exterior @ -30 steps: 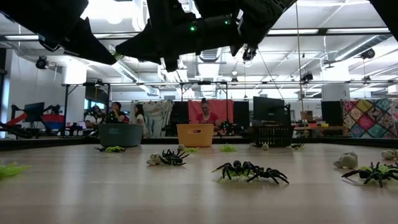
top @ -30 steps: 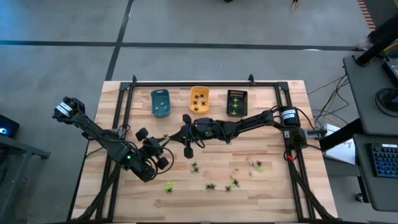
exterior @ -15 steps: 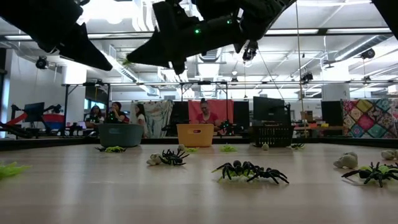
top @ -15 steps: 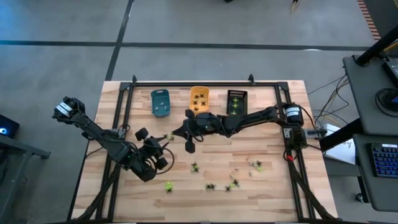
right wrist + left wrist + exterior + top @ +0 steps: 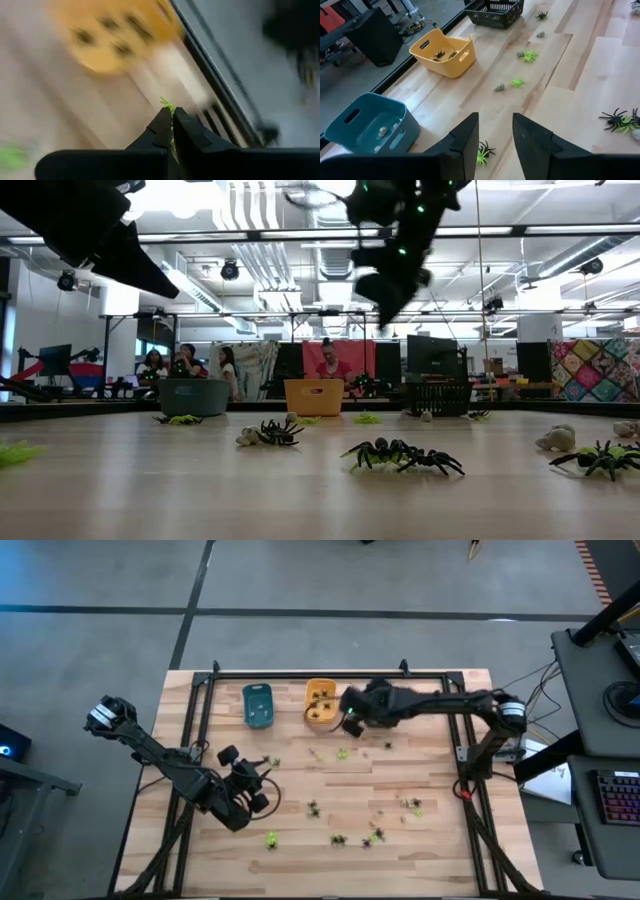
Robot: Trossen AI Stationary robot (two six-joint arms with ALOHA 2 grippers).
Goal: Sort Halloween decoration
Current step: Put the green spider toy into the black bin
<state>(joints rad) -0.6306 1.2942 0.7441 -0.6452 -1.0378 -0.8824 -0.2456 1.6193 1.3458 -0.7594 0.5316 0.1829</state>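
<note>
Left gripper hovered well above the counter, on the near side of the blue tray, fingers parted with nothing between them. A yellow-green spider lay on the wood just beyond its fingertips.

Decorations were tiny spidery plastic figures: black ones with splayed legs, yellow-green ones, pale whitish lumps. A scattered group sat on the near part of the counter, well apart from the blue tray. In the low view a black spider sat on top of a green one, flat, long axis roughly across the frame; another black spider lay beside a pale piece. More green and pale bits trailed along the boards toward the black basket.

Right gripper was pinched closed on a yellow-green figure, only a sliver poking up past the fingertips, long axis roughly along the fingers. That gripper hung above the counter just right of the orange tray, well to the right of the blue tray.

Orange tray held several black spiders; blue tray held pale pieces.

Counter was light wood planks with a black frame. Grey floor around it. Beyond the trays: an open workshop, bright ceiling lights, monitors, seated people, a patterned quilt.
</note>
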